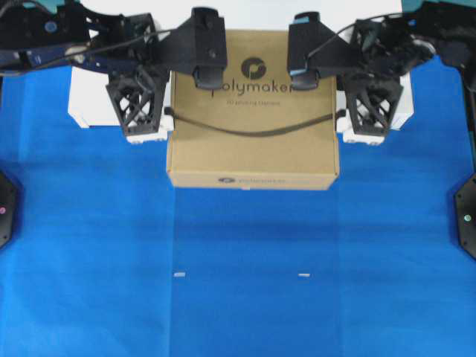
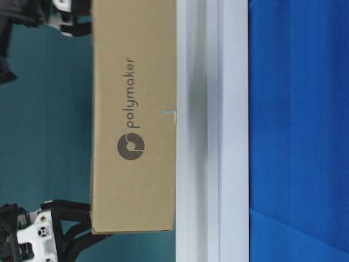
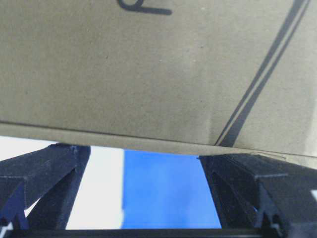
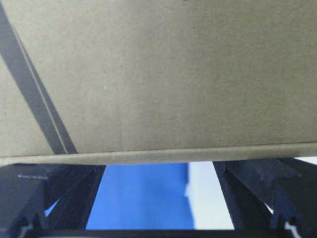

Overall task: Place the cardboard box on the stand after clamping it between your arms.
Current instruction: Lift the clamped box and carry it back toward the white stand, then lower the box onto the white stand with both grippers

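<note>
Between both arms, cardboard box (image 1: 253,141)

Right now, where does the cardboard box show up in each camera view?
Overhead exterior: the cardboard box sits upper centre, between the two arms, its far part over the white stand.
Table-level exterior: picture is turned sideways; its logo side fills the left-centre, against the stand.
Left wrist: box fills the upper two thirds.
Right wrist: box fills the upper two thirds.
Shared landmark: the blue cloth, visible in all views.
</note>
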